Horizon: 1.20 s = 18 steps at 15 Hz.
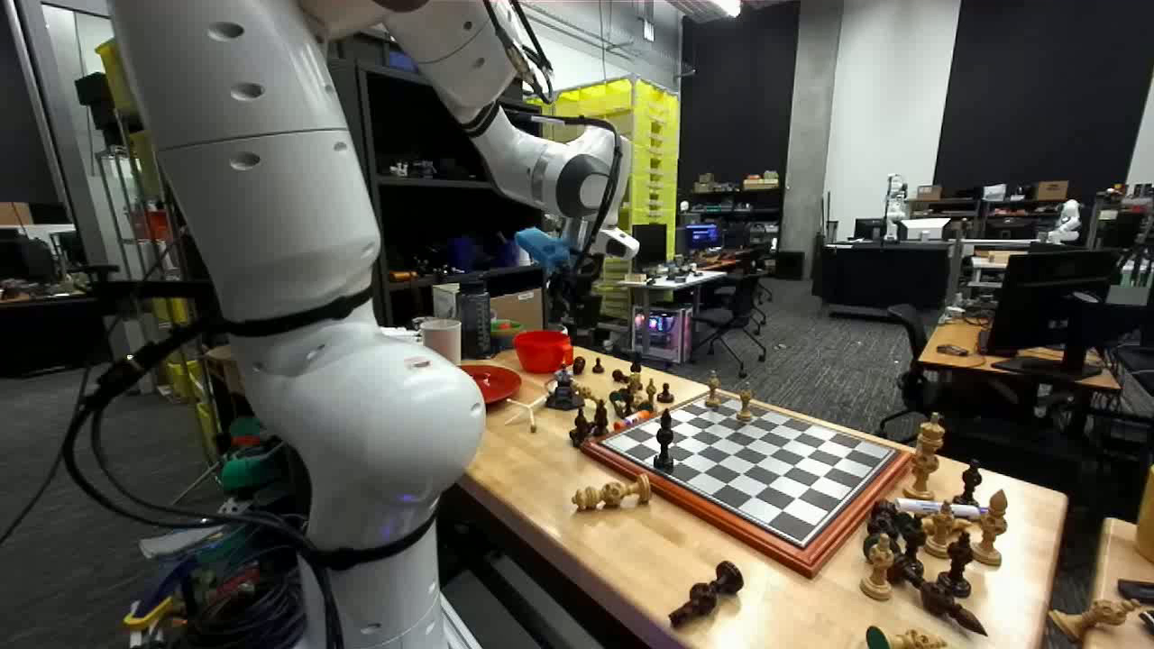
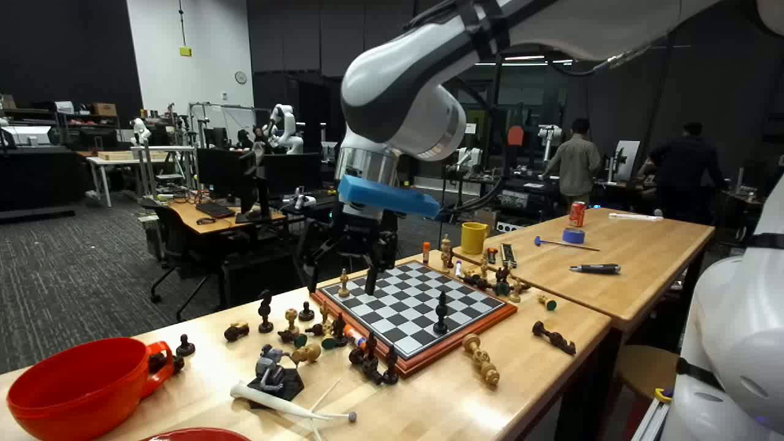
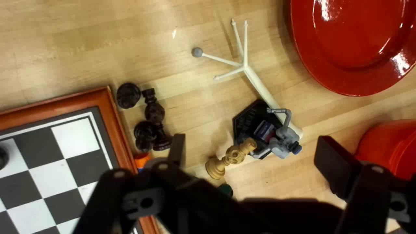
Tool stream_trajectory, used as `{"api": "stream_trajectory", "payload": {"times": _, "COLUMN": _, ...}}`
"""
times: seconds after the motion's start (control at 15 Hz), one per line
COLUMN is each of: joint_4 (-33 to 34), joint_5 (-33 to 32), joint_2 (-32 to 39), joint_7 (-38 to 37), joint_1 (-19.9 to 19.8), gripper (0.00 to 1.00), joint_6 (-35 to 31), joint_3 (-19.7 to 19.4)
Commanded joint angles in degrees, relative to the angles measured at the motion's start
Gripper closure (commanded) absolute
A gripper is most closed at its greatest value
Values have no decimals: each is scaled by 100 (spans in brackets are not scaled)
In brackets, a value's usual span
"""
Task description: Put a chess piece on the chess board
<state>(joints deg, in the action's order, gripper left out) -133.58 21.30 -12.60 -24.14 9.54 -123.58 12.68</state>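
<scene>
Chess board point(image 1: 766, 467) w/ approx. 3 upright pcs point(image 1: 664, 441), 1 dark; pincer point(image 3: 252, 152) wide agape

Black panels point(image 2: 285, 37) flank a white wall point(image 2: 214, 40) above grey carpet point(image 2: 104, 257).

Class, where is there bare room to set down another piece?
Free: the middle of the chess board; the tabletop between the large lying pale piece and the lone lying dark piece. Crowded: around the white marker, and between chess board and figurine.
</scene>
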Motion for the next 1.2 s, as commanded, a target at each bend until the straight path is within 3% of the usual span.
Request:
{"api": "stream_trajectory", "payload": {"times": 0.0, "joint_4": 8, "joint_5": -8, "joint_2": 1, "joint_7": -5, "joint_1": 20, "gripper": 0, "joint_6": 8, "joint_3": -21}}
{"api": "stream_trajectory", "payload": {"times": 0.4, "joint_4": 10, "joint_5": -8, "joint_2": 1, "joint_7": -4, "joint_1": 20, "gripper": 0, "joint_6": 8, "joint_3": -21}}
{"api": "stream_trajectory", "payload": {"times": 0.8, "joint_4": -259, "joint_5": -742, "joint_2": -21, "joint_7": -174, "joint_1": -169, "gripper": 0, "joint_6": 60, "joint_3": -46}}
{"api": "stream_trajectory", "payload": {"times": 1.13, "joint_4": -656, "joint_5": -950, "joint_2": 42, "joint_7": -287, "joint_1": -189, "gripper": 0, "joint_6": -19, "joint_3": -19}}
